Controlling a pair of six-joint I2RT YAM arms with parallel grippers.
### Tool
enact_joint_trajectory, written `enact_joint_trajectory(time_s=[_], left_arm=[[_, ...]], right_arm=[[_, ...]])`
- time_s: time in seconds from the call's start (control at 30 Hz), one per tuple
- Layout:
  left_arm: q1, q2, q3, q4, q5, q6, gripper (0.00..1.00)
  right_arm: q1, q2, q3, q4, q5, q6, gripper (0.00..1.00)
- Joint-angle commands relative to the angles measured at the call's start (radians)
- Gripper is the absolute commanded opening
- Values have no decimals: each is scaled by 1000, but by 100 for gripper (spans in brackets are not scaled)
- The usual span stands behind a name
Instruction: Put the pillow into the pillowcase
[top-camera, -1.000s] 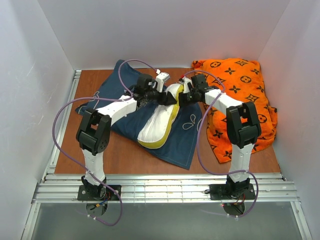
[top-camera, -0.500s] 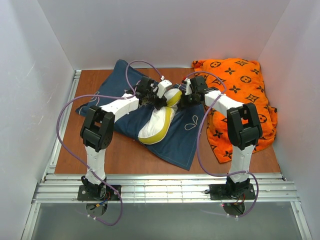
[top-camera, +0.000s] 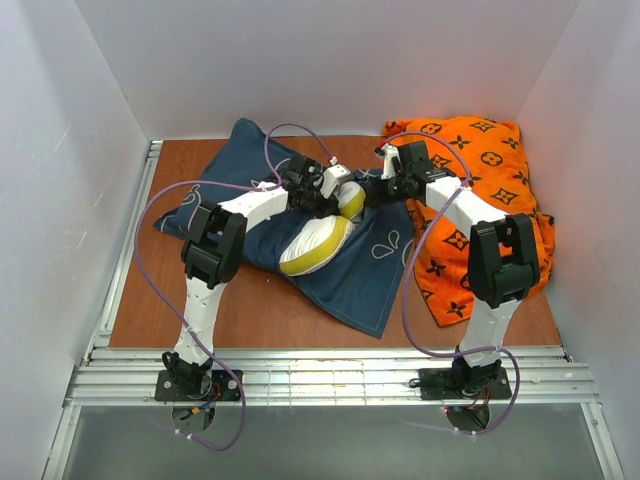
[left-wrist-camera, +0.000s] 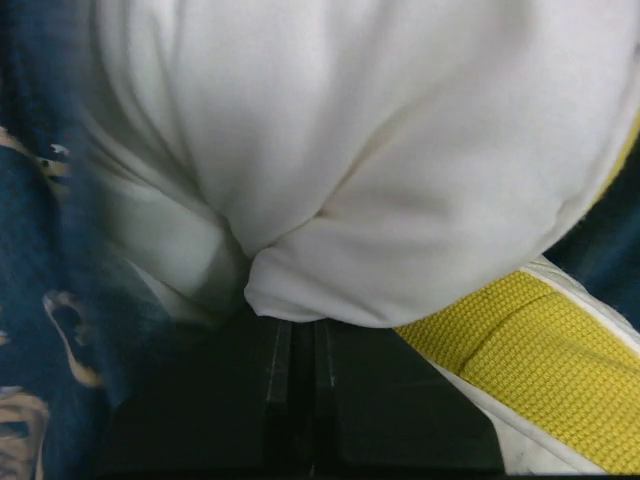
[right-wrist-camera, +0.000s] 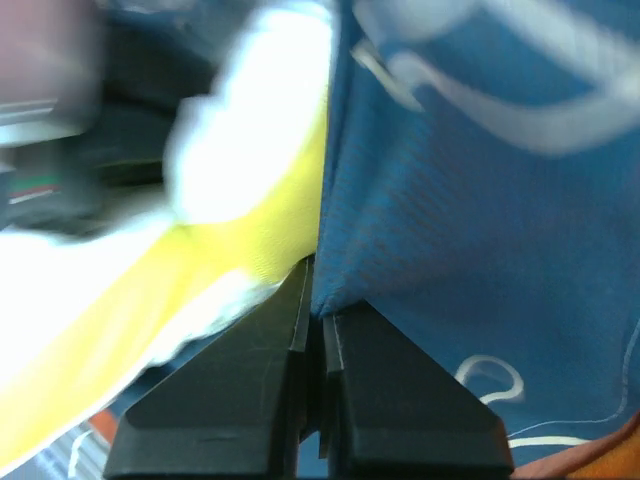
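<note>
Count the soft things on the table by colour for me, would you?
White and yellow: 1, the pillow
Navy blue: 1, the pillowcase
Orange: 1, the patterned cushion
Total: 3

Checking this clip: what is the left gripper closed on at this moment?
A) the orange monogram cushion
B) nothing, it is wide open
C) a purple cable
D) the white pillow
D: the left wrist view shows the left gripper shut, with a fold of the white pillow pinched at its tips.
</note>
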Motion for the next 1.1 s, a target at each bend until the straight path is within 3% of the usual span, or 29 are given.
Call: enact_joint_trajectory(time_s=[0.0,0.1,0.23,0.37,0.47,0.57,0.7,0.77,0.9,1.0,1.07], left_arm=[[44,174,-13,-254,-260,48,0],[44,202,12,-262,-261,35,0],[46,196,27,-259,-153,-11,0],[85,74,-36,-152,188,-171,1],[90,18,-47,-39,325,-285,7],[84,6,-8,54,335,-437,10],[76,73,84,104,188,-624,13],[73,83,85,120,171,-675,31],[104,-32,-66,305,313,-765,58],[153,-215,-171,295,345,-704,98],[202,-345,-214,246,355,-638,98]], right_arm=[[-35,-142,22,55,-154,-11,1],[-35,-176,3,77,-223,-8,1],[-27,-178,-34,115,-301,17,1],[6,-153,-61,114,-321,15,1],[42,-120,-64,100,-340,8,1],[78,-87,-48,85,-372,-1,1],[103,-78,-18,86,-426,-1,1],[102,-67,-5,84,-410,6,1],[54,-24,21,72,-323,6,1],[13,31,55,69,-229,-32,1],[0,92,126,48,-186,-47,1]])
